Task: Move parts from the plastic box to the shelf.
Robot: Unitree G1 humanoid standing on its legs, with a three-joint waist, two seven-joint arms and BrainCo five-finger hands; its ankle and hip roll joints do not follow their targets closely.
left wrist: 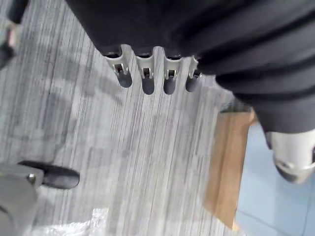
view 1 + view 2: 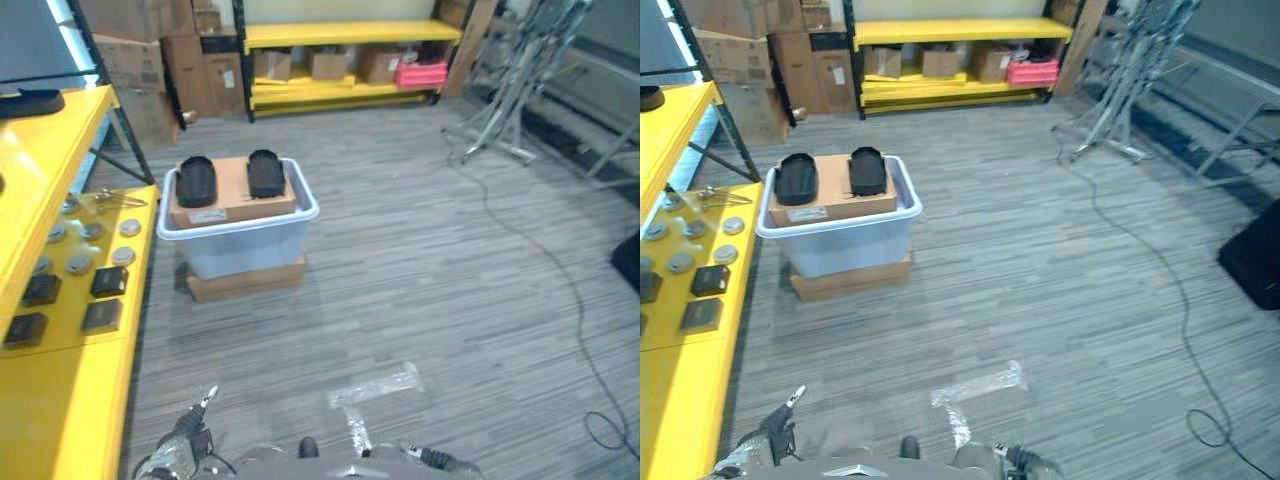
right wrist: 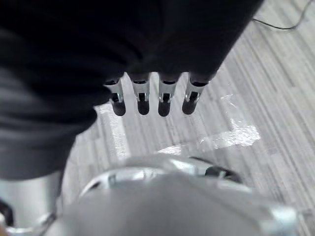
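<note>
Both hands' fingers (image 1: 142, 73) (image 3: 142, 98) straight, holding nothing

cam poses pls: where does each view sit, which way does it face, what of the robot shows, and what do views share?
Left eye: on the head, facing down-forward at the plastic box and yellow shelf.
Right eye: same scene, box sits further left.
Left wrist: along the left robot hand, straight fingers over floor, cardboard box beyond.
Right wrist: along the right robot hand, straight fingers above the floor tape.
Shared: tape.
</note>
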